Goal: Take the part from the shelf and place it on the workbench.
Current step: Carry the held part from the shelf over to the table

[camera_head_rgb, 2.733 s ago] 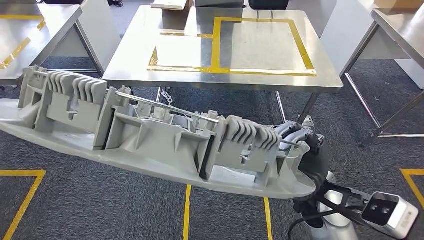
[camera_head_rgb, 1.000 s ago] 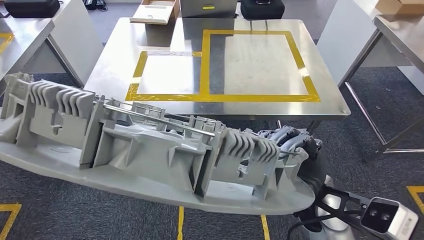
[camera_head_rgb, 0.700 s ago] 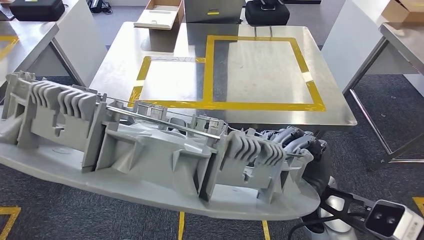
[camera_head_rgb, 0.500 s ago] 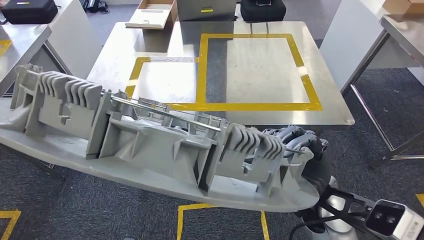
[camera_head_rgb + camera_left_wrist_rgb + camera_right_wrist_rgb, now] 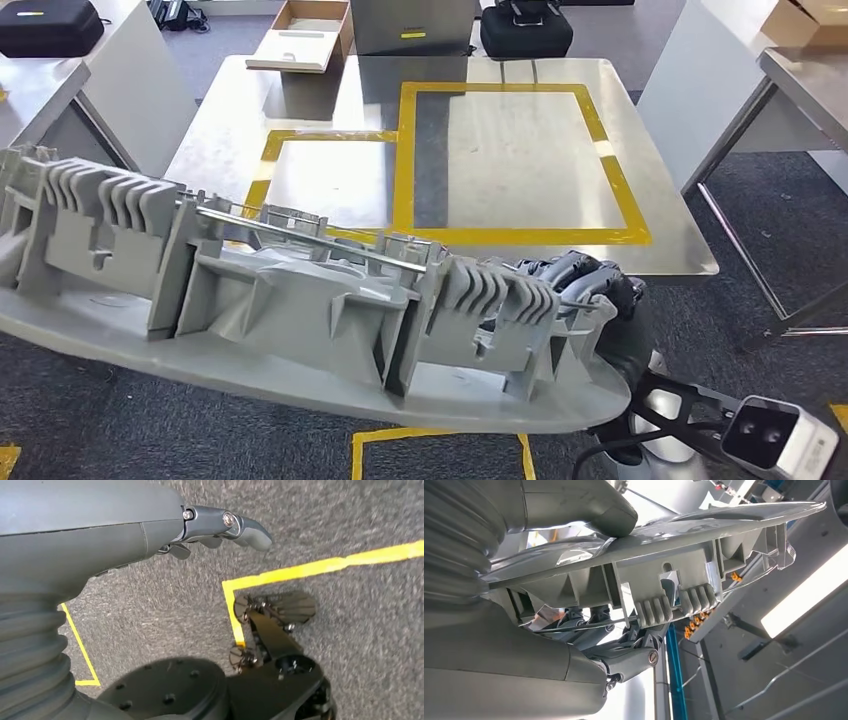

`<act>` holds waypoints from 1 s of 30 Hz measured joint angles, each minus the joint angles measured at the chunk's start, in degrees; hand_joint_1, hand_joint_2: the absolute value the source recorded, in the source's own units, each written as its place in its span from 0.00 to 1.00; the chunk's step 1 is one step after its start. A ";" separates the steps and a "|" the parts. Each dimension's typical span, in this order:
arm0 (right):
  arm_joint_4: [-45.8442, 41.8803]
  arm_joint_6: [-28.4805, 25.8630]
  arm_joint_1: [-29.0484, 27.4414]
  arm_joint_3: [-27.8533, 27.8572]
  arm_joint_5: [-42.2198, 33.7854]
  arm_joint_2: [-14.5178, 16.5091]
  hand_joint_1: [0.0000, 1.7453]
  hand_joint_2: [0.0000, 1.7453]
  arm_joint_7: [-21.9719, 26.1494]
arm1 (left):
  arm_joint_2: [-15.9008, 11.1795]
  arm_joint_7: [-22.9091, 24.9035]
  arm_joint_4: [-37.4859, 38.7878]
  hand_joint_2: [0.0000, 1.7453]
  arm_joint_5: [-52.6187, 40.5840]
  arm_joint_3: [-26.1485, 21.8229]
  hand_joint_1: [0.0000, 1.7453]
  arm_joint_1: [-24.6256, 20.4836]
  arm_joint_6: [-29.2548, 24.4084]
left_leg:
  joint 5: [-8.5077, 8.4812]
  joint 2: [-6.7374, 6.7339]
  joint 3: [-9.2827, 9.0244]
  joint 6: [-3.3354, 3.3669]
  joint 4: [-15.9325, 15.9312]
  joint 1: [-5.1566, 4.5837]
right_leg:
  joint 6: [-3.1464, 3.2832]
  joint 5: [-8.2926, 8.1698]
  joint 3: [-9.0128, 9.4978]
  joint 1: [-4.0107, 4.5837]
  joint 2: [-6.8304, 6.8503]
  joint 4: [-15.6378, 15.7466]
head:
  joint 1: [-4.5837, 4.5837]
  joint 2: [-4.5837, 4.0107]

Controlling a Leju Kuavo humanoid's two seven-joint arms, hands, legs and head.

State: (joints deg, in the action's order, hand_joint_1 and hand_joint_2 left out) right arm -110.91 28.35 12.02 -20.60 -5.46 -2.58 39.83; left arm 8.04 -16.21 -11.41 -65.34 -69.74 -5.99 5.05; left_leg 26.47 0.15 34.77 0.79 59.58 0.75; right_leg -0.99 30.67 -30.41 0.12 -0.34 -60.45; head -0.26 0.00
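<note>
Currently the robot's right hand (image 5: 585,285) grips one end of a long grey plastic part (image 5: 300,310), thumb on the smooth face and fingers curled into the ribbed side. The part juts out sideways in the air, just short of the workbench's (image 5: 655,255) near edge and above the carpeted floor (image 5: 120,420). The left hand (image 5: 220,527) hangs toward the floor, holding nothing, its fingers loosely bent. On the steel workbench, yellow tape outlines (image 5: 515,235) mark two rectangles; a cardboard tray (image 5: 300,40) sits at the far left corner. Because the part is held at one end only, its unsupported length could twist or sag out of the hold, or strike the bench's near edge on the way in.
</note>
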 joint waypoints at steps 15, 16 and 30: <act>-0.16 1.00 -0.38 0.26 -0.44 0.10 1.00 1.00 0.00 | 0.21 0.20 -0.09 1.00 -0.09 0.04 0.00 -0.27 -0.03 | 3.79 0.04 -4.27 -1.88 1.13 -0.04 | 1.83 -4.66 -4.76 0.09 0.30 1.93 | 0.75 0.00; -0.16 1.14 -0.37 0.29 -0.44 0.17 1.00 1.00 0.01 | 0.21 0.20 -0.08 1.00 -0.10 0.05 0.00 -0.31 -0.03 | 4.52 0.03 -3.68 -2.14 2.59 -0.01 | 2.16 -4.54 -4.13 -0.03 0.32 2.05 | 0.62 0.00; -0.15 1.97 -1.10 0.48 -0.01 1.16 1.00 1.00 0.02 | -0.01 0.28 -0.04 1.00 -0.13 0.07 0.00 0.21 -0.01 | -0.09 0.02 0.23 -0.33 0.10 0.02 | 0.44 0.03 0.52 0.11 0.04 0.66 | -0.10 0.00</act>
State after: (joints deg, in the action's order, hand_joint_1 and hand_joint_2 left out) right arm -111.06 30.33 10.92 -20.12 -5.46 -1.43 39.85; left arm 8.03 -15.92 -11.46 -65.46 -69.67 -5.78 5.04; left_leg 26.38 0.17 35.00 0.45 59.68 0.78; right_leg -0.55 30.69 -29.89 0.23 -0.30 -59.79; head -0.37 0.00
